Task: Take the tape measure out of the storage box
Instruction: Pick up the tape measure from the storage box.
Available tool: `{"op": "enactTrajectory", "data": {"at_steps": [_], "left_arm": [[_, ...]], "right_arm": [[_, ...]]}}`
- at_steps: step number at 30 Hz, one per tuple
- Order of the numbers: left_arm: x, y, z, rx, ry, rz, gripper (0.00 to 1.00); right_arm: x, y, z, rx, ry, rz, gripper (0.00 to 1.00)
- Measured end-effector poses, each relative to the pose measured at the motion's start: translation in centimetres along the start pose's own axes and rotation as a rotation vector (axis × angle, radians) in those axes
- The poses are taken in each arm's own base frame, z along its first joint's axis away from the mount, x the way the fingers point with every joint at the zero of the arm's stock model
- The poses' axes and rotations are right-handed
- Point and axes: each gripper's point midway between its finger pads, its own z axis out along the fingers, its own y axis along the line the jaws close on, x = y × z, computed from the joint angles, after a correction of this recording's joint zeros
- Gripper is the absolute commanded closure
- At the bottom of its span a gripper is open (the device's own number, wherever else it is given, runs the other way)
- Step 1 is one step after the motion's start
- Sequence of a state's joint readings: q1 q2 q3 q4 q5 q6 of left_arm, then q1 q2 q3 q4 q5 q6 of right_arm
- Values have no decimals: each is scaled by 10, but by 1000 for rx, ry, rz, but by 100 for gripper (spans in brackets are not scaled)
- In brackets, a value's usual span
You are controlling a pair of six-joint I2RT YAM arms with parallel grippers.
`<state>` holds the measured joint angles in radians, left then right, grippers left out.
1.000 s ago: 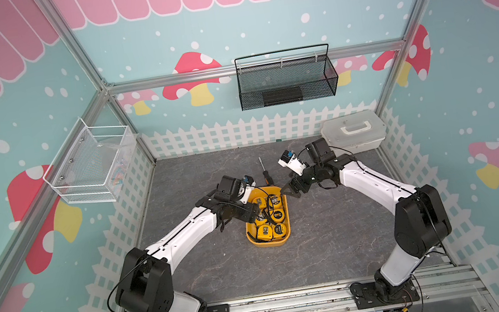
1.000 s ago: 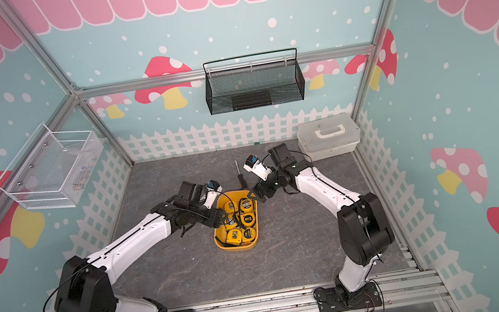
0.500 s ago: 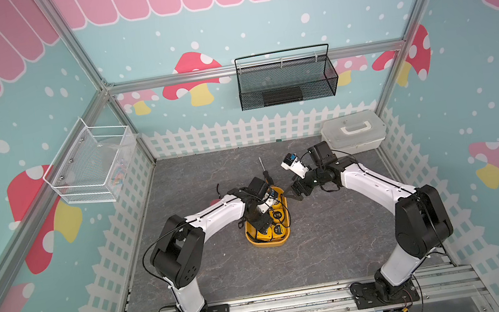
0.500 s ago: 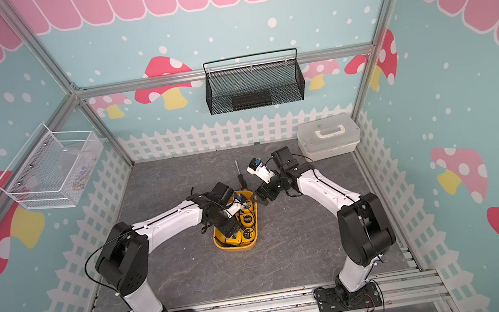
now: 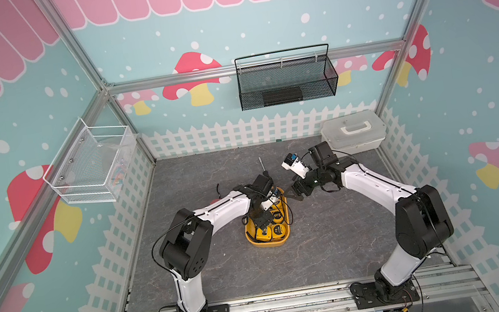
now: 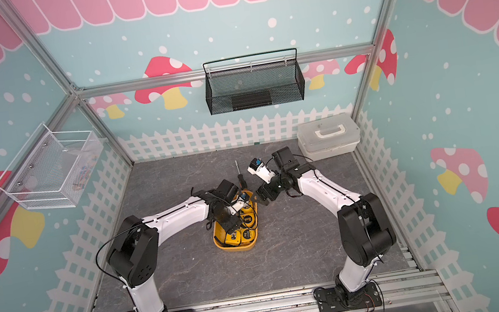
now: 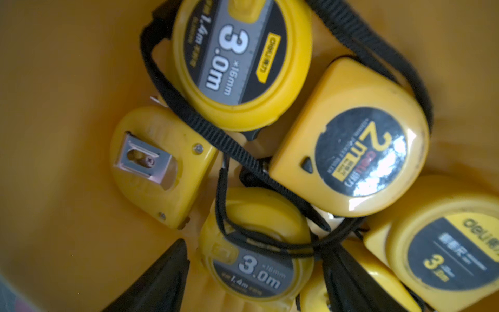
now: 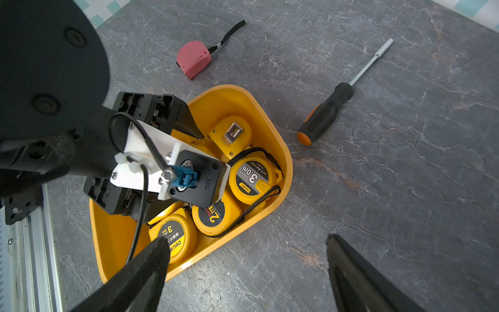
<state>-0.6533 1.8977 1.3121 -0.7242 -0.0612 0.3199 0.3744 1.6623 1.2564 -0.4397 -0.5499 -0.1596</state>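
The storage box (image 5: 270,244) is a shallow yellow-orange tray in mid-table, seen in both top views (image 6: 238,248). Several yellow tape measures lie in it, their black straps tangled. My left gripper (image 7: 255,247) points down into the tray and is open. Its black fingers (image 7: 167,270) stand on either side of a "3.0m" tape measure (image 7: 253,270), with a gap showing on one side. My right gripper (image 8: 247,240) is open and holds nothing. It hangs over bare table just beyond the tray's far right corner (image 5: 296,194).
A pink tape measure (image 8: 193,58) lies on the table left of the tray, and an orange-and-black screwdriver (image 8: 324,113) lies behind it. A white lidded case (image 5: 352,132) sits at the back right. A black wire basket (image 5: 285,78) and a white mesh basket (image 5: 93,165) hang on the walls.
My left arm has swung from the tray's left side to over it, and its gripper has come down among the tape measures. The right gripper has barely moved.
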Motion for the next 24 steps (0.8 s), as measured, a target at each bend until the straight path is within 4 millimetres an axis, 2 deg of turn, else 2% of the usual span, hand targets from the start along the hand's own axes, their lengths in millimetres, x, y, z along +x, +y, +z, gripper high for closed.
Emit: {"op": "enactTrajectory", "data": {"at_steps": [9,24], "left_arm": [[-4,-1,13,11,17,26,30],[-4,0,12,11,15,20,46]], "right_arm": [[6,-1,1,-2,8,13,9],[7,-2,0,1,8,17,9]]}}
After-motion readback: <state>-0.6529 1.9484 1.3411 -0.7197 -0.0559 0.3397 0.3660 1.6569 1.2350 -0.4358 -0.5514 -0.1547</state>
